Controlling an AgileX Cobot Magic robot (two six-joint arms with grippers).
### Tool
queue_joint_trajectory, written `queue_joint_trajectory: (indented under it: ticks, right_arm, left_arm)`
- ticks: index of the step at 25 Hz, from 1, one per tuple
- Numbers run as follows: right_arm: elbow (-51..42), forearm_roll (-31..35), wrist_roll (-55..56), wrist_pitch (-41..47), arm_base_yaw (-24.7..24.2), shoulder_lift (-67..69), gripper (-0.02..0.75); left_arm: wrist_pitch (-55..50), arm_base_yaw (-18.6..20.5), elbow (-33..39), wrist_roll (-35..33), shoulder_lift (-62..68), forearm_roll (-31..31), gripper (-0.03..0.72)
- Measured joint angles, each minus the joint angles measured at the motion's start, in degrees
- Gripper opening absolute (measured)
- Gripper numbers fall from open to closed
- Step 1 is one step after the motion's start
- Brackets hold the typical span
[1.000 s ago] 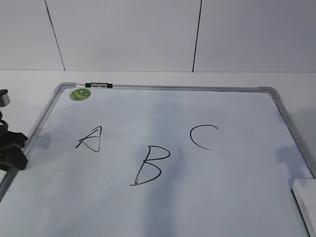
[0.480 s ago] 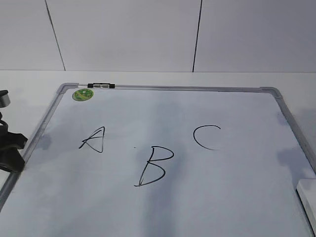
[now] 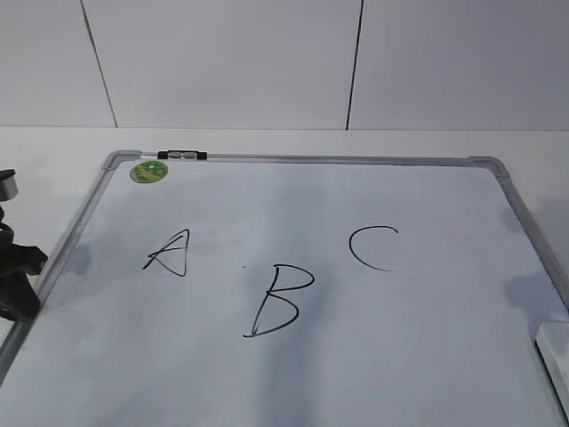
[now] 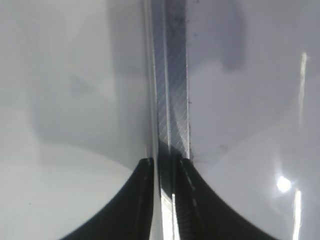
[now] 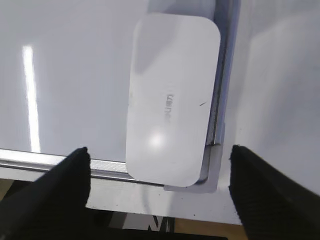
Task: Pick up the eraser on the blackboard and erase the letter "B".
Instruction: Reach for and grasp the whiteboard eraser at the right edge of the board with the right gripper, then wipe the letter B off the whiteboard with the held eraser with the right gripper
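Note:
The blackboard [image 3: 302, 159] is a white dry-erase board with a grey frame, lying flat. The letter "B" [image 3: 277, 301] sits near its middle, between "A" [image 3: 169, 253] and "C" [image 3: 372, 247]. The white eraser [image 3: 556, 356] lies on the board's near right corner and fills the right wrist view [image 5: 172, 100]. My right gripper [image 5: 159, 165] is open, its fingers spread wide on either side of the eraser's near end, not touching it. It is out of the exterior view. My left gripper [image 3: 16, 277] [image 4: 162, 165] is shut on the board's left frame rail [image 4: 172, 100].
A small black-and-silver marker [image 3: 178, 155] rests on the top frame beside a round green sticker [image 3: 148, 172]. The board lies on a white table [image 3: 53, 151] against a white panelled wall. The table's near edge shows below the eraser [image 5: 150, 200].
The board, its letters and the eraser have shifted slightly to the right. The left gripper at the frame has drawn back a little toward the left edge.

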State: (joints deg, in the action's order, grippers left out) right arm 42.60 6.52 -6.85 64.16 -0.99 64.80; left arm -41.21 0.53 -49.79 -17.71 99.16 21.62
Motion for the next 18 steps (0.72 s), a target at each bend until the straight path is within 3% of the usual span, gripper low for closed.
queue_joint_trajectory:
  ticks: [18]
  right_arm:
    - [-1.3,0.2,0.5,-4.7,0.0,4.9,0.680]
  left_arm:
    - [-2.1,0.0,-1.2,2.4,1.8,-0.7,0.108]
